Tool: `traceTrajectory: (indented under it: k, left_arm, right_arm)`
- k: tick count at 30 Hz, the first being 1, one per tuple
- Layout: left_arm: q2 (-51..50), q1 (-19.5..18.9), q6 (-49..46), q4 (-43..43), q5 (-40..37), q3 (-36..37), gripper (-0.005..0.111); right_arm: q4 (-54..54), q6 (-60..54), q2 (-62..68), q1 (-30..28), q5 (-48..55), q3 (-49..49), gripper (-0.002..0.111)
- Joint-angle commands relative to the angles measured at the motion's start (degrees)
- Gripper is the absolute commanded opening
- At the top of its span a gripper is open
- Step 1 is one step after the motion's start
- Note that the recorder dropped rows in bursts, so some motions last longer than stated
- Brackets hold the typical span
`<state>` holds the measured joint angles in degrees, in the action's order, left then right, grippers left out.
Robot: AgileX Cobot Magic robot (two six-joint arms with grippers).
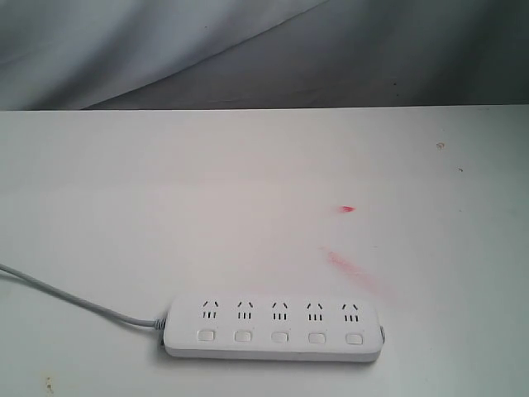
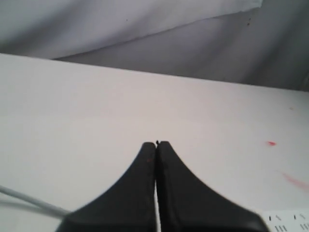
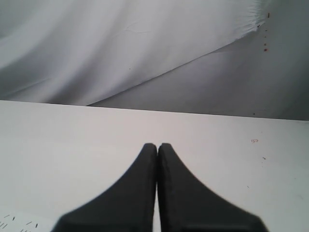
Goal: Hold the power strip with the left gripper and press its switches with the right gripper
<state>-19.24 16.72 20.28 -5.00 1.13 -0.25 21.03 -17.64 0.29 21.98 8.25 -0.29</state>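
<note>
Over table [image 2: 72, 106] | left claw [image 2: 156, 145] closed, aloft | right claw [image 3: 157, 145] closed, aloft

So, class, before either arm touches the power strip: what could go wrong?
The long flat white plastic power strip lies unheld, so a press could slide it. The left gripper has its jaws shut and may bump rather than grip it. The thin grey cord, trailing left, could snag that arm.

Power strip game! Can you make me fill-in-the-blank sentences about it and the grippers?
The power strip has ____ switches.
In the exterior view, its cord comes out of its ____ end.
The left gripper and the right gripper are both ____.
Missing words: five; left; shut.
</note>
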Motion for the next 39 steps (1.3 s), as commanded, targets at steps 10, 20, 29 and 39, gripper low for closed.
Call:
traceTrajectory:
  k: [10,20,29,39]
  left_arm:
    - [17.49,-0.17,-1.09,-9.0,-7.94,0.25,0.0]
    - [19.24,-0.31,-7.67,-3.67,-12.1,0.25,0.0]
    - [19.24,-5.25,-23.78,10.43,-11.43,0.25,0.0]
    - [19.24,-6.5,-20.28,10.3,-11.66,0.25,0.0]
  right_arm:
    - [-0.51,0.1,-0.29,-0.38,-0.09,0.29,0.0]
    - [-0.51,0.1,-0.29,-0.38,-0.2,0.29,0.0]
    - [-0.51,0.1,-0.29,-0.38,-0.31,0.29,0.0]
    - [-0.51,0.1,-0.29,-0.38,-0.31,0.29,0.0]
